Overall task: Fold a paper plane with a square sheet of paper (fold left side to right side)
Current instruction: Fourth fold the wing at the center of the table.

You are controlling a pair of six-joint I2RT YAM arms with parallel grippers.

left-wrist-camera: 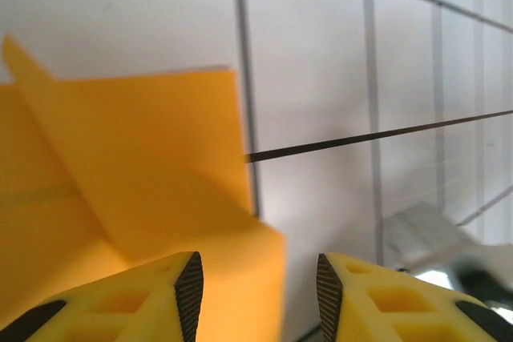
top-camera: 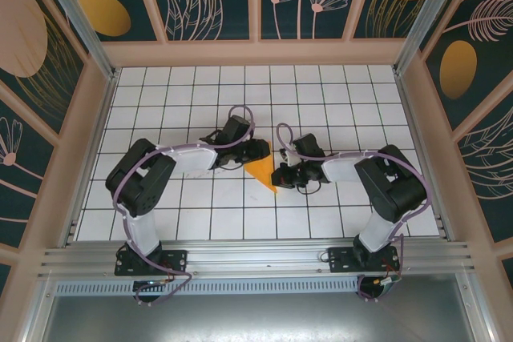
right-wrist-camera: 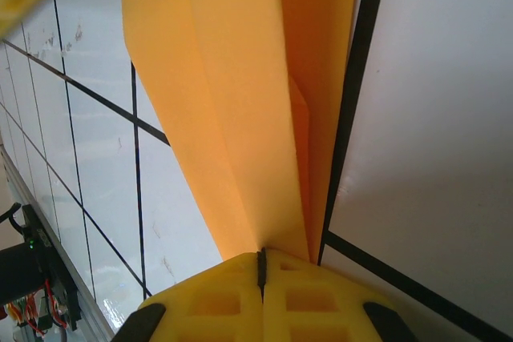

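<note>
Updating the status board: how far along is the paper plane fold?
Done: the paper is folded into a narrow pointed shape with layered folds. In hand: right jaws are shut on its folded end; left jaws stand open at its edge, where one flap lifts off the sheet. Left: that flap is not pressed flat, so it likely needs more creasing before it is a finished plane.

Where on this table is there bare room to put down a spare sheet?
Free: the far tile rows between back wall and arms, and the near tiles between the arm bases. Crowded: the centre, where the left end effector and right end effector meet at the paper.
</note>
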